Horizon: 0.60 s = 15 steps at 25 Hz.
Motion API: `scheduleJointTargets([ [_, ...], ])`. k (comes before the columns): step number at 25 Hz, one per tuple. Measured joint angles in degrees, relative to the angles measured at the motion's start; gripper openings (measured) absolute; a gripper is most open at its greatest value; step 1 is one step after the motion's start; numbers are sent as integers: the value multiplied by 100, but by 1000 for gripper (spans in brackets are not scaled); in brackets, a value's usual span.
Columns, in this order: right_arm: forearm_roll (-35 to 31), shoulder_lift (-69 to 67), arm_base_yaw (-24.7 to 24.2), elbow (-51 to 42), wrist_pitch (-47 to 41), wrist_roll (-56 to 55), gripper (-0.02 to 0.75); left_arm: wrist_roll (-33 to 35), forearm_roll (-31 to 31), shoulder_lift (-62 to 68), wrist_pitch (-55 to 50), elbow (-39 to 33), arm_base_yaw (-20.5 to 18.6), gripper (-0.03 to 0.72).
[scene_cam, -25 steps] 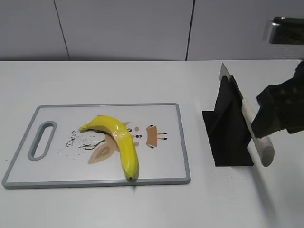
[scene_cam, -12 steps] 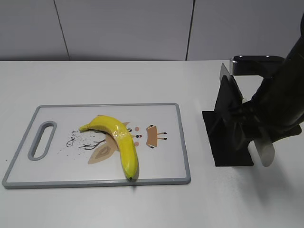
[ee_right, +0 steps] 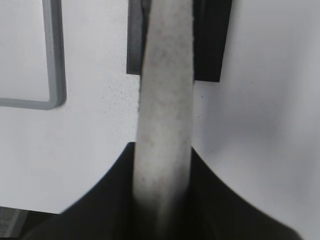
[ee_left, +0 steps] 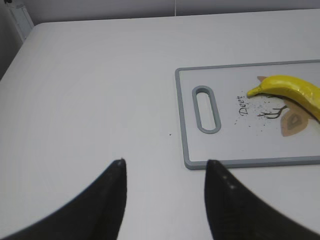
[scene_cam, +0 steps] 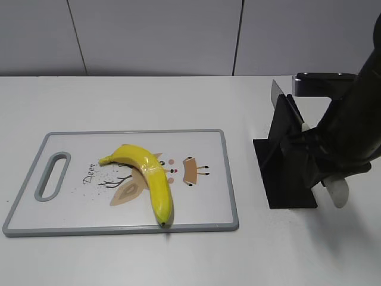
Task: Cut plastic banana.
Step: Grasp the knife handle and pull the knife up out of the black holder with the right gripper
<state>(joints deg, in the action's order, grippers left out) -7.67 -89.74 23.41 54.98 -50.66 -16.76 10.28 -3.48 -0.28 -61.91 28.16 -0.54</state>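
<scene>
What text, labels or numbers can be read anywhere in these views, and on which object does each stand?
"Deer" — black script printed on the cutting board, beside its handle slot and the small deer drawing; it also shows in the left wrist view.
No other text is visible: the plastic banana, the knife handle and the black knife stand show no readable marks, brand or numbers.

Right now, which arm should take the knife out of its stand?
The right. Its tool is shut on the knife handle, the blade sitting in the black stand. The left tool hangs open over bare table, beside the cutting board that carries the plastic banana.
</scene>
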Motion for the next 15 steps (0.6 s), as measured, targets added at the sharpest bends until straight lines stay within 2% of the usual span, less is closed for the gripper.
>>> scheduleJointTargets([
  [15, 128, 1659, 16, 0, -53, -15, 192, 0, 0, 0, 0, 0, 0, 490],
])
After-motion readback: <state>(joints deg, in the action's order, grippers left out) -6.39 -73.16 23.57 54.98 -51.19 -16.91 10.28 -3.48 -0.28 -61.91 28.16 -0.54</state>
